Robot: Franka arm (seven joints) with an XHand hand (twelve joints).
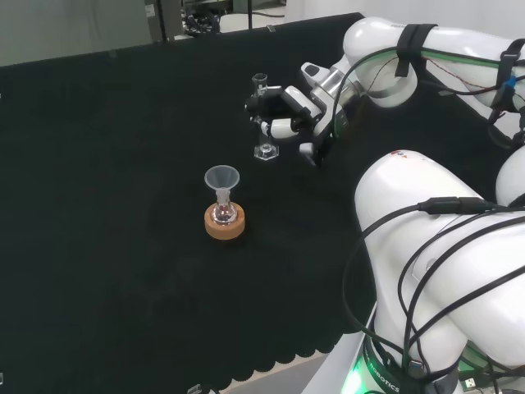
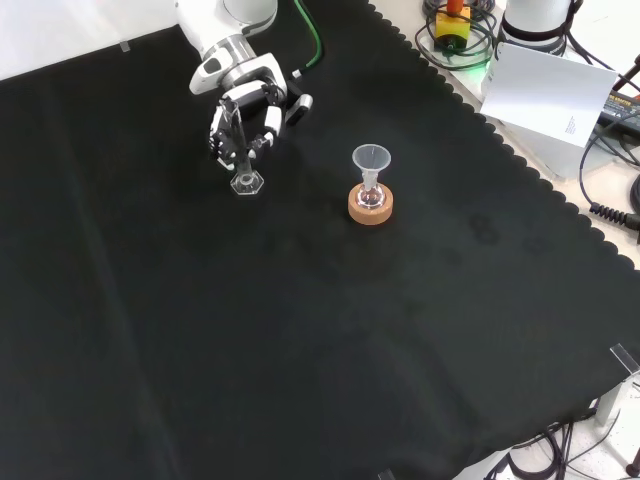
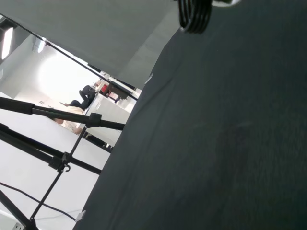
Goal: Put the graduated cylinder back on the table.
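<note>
A clear graduated cylinder [image 1: 262, 115] stands upright with its hexagonal foot [image 2: 246, 183] at the black cloth; I cannot tell whether the foot touches it. The hand [image 1: 287, 111] reaches in from the right in the head view, with its fingers [image 2: 240, 112] curled round the cylinder's upper half. In the front view the hand [image 2: 250, 100] comes down from the top and the cylinder's foot shows just below it. The wrist view looks along bare black cloth [image 3: 225, 143].
A small flask with a clear funnel [image 1: 221, 176] sits on a cork ring [image 1: 225, 223] just in front of the cylinder, to its right in the front view [image 2: 371, 205]. White paper [image 2: 545, 90] and cables lie beyond the cloth's scalloped edge.
</note>
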